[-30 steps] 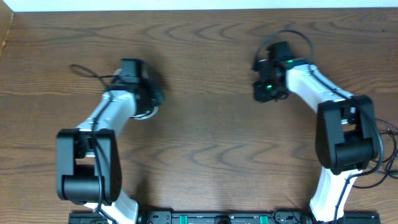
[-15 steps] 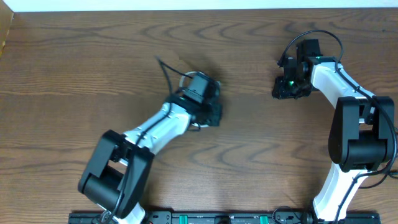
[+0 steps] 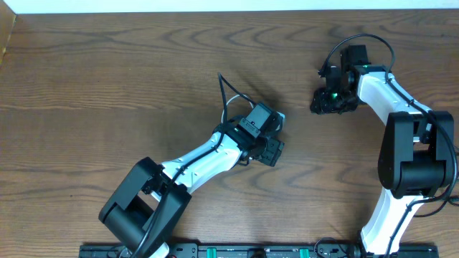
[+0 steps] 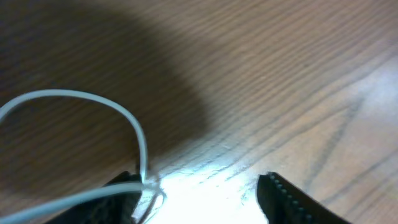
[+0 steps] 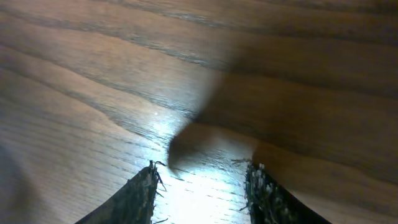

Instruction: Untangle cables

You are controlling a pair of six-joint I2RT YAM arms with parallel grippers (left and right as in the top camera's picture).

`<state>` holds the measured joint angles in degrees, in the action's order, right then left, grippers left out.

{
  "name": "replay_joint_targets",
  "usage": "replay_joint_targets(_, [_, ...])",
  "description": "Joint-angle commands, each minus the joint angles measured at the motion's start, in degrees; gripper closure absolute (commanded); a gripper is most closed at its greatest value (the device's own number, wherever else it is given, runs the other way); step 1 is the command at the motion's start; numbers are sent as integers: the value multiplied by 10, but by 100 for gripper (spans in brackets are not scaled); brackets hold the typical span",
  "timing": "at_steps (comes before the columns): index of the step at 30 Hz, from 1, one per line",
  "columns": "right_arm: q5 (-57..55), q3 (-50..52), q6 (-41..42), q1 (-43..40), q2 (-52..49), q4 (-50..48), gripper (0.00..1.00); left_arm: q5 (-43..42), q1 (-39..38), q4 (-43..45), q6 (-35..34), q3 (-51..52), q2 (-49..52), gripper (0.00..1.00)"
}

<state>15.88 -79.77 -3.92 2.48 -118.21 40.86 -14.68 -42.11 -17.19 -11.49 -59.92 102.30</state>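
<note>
White cable (image 4: 134, 124) at my left gripper (image 4: 202, 186), mid-table; jaws apart, nothing clamped.
The loop curls in from the left and ends against the inner face of one finger (image 4: 121, 193), hanging loose above the wooden table (image 4: 280, 74). This low pose suits setting it flat, I judge. My right gripper (image 5: 202, 177) sits well apart toward the far right, jaws also parted over bare wood, empty, likely parked clear to give the strand room.

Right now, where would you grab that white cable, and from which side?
Likely on the white cable, the single strand at the right of its arch, coming from above with the fingers straddling it. There it runs alone over the wooden table; lower down two strands meet beside one finger.
</note>
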Motion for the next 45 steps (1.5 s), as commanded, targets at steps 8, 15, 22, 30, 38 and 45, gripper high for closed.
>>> replay_joint_targets(8, [178, 7, -108, 20, -2, -8, 29, 209, 3, -62, 5, -15, -175, 14])
replay_joint_targets(15, [197, 7, -162, 88, -2, -10, 14, 359, 4, -106, 5, -15, -251, 14])
replay_joint_targets(22, [189, 7, -243, 186, -2, -10, 7, 388, 67, -164, -46, -13, -252, 14])
replay_joint_targets(30, [157, 7, -245, 231, -2, -16, 3, 351, 243, -231, -199, -9, -252, 14])
replay_joint_targets(38, [206, 7, -251, 246, -2, -18, 1, 344, 309, -231, -199, 4, -252, 13])
replay_joint_targets(45, [113, 7, -249, 285, -2, -10, 1, 344, 309, -231, -199, 4, -252, 14])
